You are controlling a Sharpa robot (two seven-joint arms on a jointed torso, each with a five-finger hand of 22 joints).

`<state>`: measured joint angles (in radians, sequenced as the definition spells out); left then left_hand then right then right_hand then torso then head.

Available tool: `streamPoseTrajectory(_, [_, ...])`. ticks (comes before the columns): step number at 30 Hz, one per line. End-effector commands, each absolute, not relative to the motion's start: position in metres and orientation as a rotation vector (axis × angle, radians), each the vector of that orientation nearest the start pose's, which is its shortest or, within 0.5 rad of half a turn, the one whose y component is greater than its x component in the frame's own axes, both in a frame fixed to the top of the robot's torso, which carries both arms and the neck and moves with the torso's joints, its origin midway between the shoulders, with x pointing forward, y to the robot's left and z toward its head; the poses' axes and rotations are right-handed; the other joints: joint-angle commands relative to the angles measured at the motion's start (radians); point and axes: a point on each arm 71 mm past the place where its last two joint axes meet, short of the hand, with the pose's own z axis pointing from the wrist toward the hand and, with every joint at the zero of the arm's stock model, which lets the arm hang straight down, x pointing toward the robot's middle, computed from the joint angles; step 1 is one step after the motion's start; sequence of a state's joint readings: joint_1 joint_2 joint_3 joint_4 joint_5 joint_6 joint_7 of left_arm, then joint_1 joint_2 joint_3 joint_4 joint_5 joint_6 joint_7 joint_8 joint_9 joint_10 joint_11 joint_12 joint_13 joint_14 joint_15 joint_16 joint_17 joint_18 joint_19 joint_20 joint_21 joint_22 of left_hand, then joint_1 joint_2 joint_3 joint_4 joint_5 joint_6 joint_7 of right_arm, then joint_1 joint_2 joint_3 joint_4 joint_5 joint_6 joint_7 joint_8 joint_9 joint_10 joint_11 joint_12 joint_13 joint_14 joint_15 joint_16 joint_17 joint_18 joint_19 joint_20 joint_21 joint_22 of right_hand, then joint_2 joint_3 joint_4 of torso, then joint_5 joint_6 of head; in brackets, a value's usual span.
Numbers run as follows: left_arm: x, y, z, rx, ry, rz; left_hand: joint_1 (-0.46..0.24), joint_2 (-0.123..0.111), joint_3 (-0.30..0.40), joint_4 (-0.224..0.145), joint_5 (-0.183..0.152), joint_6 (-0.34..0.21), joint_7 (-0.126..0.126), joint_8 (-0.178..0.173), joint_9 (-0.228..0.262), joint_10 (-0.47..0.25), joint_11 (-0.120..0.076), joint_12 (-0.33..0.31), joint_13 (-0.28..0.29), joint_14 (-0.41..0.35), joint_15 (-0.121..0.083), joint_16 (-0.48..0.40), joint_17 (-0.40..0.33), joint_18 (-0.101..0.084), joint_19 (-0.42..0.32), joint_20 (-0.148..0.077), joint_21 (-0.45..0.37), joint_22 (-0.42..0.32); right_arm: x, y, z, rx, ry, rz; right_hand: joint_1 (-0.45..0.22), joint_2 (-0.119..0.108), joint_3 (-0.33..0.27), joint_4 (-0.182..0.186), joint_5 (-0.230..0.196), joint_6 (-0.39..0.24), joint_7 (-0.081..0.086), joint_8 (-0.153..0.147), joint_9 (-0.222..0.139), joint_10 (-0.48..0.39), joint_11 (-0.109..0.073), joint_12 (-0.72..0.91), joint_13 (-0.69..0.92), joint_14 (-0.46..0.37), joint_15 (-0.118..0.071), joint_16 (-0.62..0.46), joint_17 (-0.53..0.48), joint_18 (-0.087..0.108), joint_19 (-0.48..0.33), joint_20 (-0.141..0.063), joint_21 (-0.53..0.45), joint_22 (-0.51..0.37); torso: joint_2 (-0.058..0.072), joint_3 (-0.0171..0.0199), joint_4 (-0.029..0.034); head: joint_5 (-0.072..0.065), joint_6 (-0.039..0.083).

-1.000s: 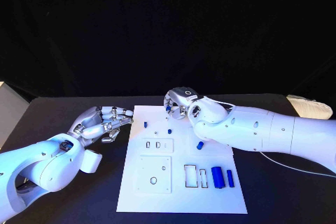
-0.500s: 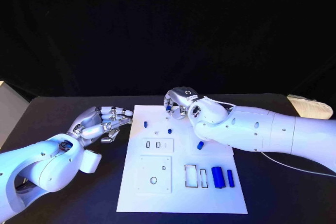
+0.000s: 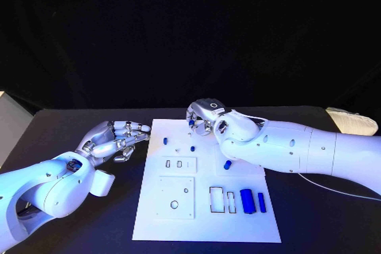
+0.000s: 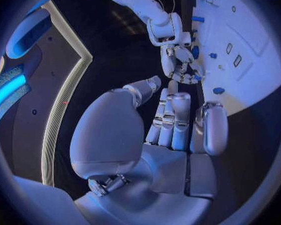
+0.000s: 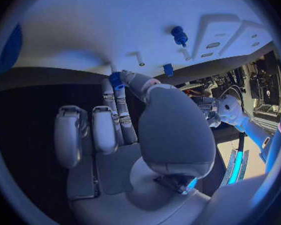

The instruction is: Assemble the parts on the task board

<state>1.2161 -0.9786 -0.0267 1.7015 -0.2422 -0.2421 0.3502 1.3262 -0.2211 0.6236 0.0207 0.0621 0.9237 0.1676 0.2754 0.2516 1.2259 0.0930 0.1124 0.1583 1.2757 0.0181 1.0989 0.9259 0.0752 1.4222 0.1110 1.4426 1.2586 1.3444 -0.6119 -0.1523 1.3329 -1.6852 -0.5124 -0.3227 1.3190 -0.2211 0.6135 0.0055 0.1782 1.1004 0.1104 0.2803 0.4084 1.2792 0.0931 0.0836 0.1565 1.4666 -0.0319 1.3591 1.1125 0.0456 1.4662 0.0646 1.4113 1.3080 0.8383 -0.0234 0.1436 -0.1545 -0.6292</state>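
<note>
The white task board lies in the middle of the black table. My right hand hovers over the board's far edge and pinches a small blue part between thumb and finger. My left hand hangs beside the board's left edge with its fingers curled in and nothing in them. Small blue pegs stand on the far half of the board, and another blue part lies near my right forearm. Two larger blue blocks lie at the near right.
The board carries small slots, a square plate with holes and rectangular frames. A pale bundle sits at the table's far right. A pale box stands past the left edge.
</note>
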Motion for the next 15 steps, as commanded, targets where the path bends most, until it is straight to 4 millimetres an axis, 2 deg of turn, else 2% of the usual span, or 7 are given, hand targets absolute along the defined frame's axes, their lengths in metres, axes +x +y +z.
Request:
streamPoseTrajectory(1, [0.4536, 0.2115, -0.1489, -0.809, 1.542, -1.606, 0.0, 0.012, 0.0, -0.007, -0.006, -0.006, -0.001, -0.004, 0.001, -0.009, 0.0, 0.005, 0.001, -0.007, 0.0, -0.005, 0.001, -0.013, -0.008, 0.001, -0.004, -0.001, 0.5302, -0.149, -0.1507, -0.253, 1.398, 0.377, 0.021, 0.03, 0.003, -0.002, 0.003, 0.004, -0.001, 0.005, 0.001, 0.058, -0.056, 0.002, 0.002, 0.026, -0.009, 0.007, 0.001, 0.004, 0.021, -0.003, 0.003, 0.026, 0.001, -0.0004, 0.0015, -0.001, 0.0])
streamPoseTrajectory(15, [0.4542, 0.2124, -0.1492, -0.81, 1.541, -1.604, 0.001, 0.013, 0.0, -0.008, -0.006, -0.006, -0.001, -0.004, 0.002, -0.01, 0.0, 0.006, 0.002, -0.008, 0.0, -0.005, 0.001, -0.013, -0.008, 0.001, -0.005, -0.001, 0.5234, -0.1513, -0.1436, -0.235, 1.332, 0.407, 0.02, 0.028, 0.002, -0.002, 0.002, 0.004, -0.001, 0.006, 0.003, 0.058, -0.056, 0.001, 0.003, 0.027, -0.009, 0.009, 0.006, 0.003, 0.022, -0.003, 0.006, 0.03, 0.002, -0.0013, 0.0029, -0.002, 0.004])
